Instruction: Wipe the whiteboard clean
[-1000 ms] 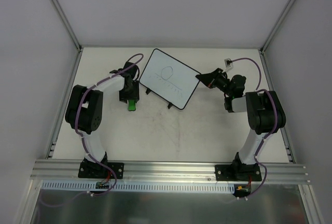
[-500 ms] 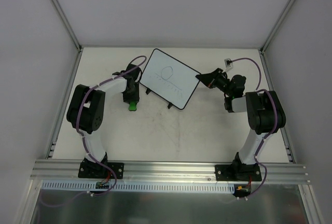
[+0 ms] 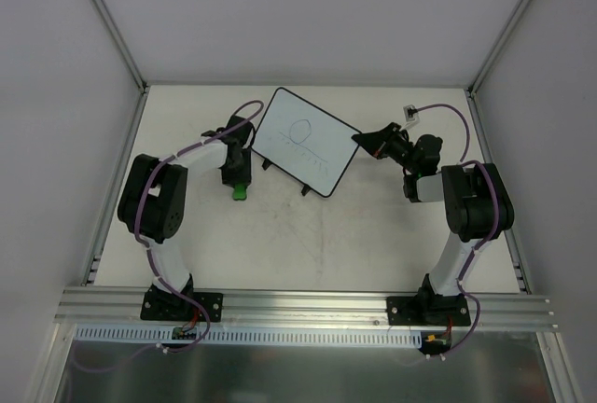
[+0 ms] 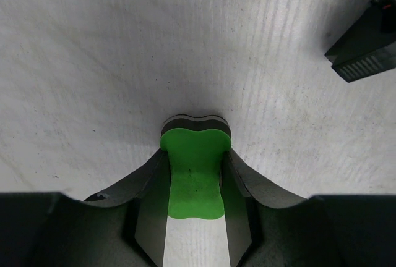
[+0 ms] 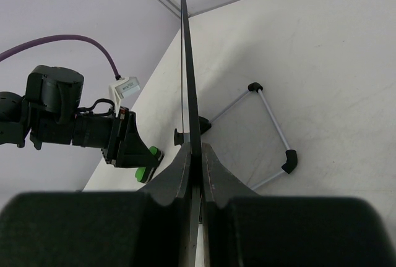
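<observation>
White tabletop (image 3: 317, 235), plain walls all round. Left gripper (image 4: 193, 180) is clamped tight on the green eraser (image 3: 239, 190), just left of the whiteboard (image 3: 306, 142). Right gripper (image 5: 195, 156) pinches the board's right edge, toward the table's back. Faint marks show on its face.

White whiteboard (image 3: 305, 140) (black-edged, faint line drawing), green eraser (image 4: 195, 171), purple cable (image 5: 68, 37)
</observation>
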Motion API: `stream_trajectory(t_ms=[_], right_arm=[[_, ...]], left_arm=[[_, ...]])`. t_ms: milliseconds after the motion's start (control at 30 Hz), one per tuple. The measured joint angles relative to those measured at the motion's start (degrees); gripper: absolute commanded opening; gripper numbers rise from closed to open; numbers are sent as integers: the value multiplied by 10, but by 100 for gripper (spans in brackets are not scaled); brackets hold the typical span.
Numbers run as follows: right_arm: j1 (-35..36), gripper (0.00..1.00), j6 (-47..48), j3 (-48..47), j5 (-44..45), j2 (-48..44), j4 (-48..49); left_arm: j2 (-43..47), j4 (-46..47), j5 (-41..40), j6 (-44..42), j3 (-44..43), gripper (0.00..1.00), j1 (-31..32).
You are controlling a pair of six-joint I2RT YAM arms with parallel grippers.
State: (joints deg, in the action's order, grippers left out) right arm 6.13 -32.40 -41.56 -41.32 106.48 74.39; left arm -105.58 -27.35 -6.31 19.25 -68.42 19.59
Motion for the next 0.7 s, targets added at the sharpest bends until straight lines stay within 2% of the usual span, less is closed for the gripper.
stream_trajectory(t_ms=[333,700], right_arm=[[0,0,0,0,-1,0,0],[0,0,0,0,-1,0,0]], left_arm=[[65,10,38,-23,-21,0,3],[67,55,91,-54,-88,0,3]])
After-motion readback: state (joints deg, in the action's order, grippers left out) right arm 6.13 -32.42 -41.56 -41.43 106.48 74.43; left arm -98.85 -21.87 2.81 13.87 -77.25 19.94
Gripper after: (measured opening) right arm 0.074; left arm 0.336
